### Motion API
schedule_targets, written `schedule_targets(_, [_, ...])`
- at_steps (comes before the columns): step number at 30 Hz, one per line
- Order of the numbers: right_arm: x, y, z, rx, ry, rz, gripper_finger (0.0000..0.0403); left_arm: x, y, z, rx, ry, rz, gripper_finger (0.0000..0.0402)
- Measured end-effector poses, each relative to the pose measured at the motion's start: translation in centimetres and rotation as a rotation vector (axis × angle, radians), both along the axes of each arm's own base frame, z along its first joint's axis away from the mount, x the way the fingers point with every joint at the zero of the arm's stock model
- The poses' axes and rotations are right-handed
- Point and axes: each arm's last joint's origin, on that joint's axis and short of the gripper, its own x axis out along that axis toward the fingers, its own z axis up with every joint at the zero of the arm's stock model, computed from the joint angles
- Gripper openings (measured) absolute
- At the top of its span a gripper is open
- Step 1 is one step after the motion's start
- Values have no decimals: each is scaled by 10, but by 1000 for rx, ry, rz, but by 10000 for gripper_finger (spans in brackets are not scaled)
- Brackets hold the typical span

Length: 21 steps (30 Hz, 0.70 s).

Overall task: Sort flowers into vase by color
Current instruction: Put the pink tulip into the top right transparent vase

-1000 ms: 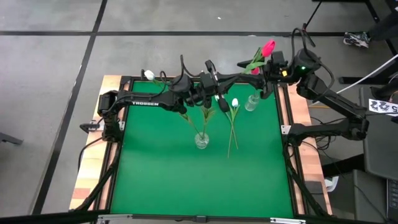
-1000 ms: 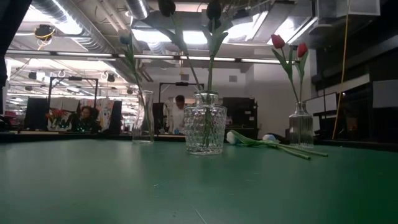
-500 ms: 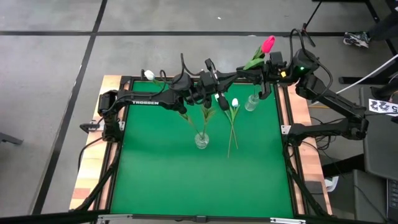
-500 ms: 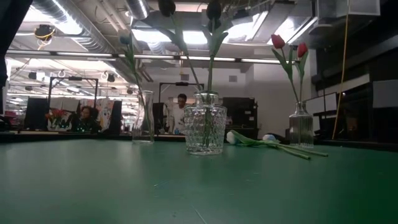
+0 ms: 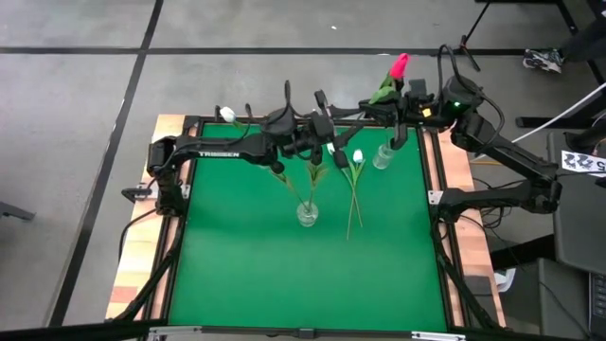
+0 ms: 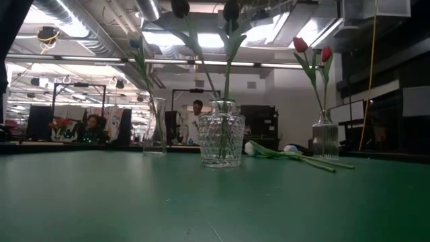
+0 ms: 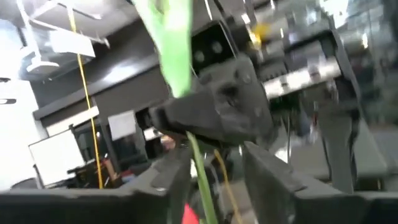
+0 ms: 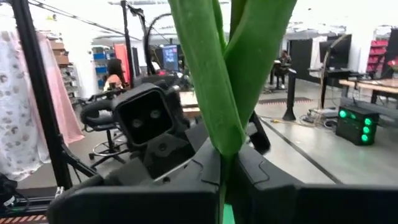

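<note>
Taking the table from above, with twelve o'clock at its far edge: nearest the front stands the cut-glass vase (image 5: 307, 215) with dark-headed tulips in it. Just past it, toward one o'clock, two white tulips (image 5: 352, 189) lie flat on the green mat (image 5: 246, 265), heads pointing to twelve. Farther on, by the far right corner, is the slim vase (image 5: 383, 156); the low view shows two red tulips (image 6: 310, 52) already standing in it.

Behind that vase, over the far edge, the two claws meet on one pink tulip (image 5: 401, 64). The right claw (image 5: 390, 112) is pressed together on the stem below the leaves. Its own camera shows the stem and leaves rising straight out from between its fingers. The left claw (image 5: 358, 114) sits close by at nine o'clock of it. Its fingers (image 7: 169, 180) are spread, with the stem running through the gap and, as far as I can see, touching neither.

The tulip's long axis runs from the grip up and out toward one o'clock, head high and beyond the table's edge. The slim vase lies at about six o'clock of the right claw, near and lower. The right arm is clearly the nearer one, so I judge that the stem's foot must swing down toward six to find that mouth.
</note>
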Motion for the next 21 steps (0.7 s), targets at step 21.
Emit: schedule_targets(21, [-60,13,-21,68,307,-625,5,-115,8,92,-15,89,344,222])
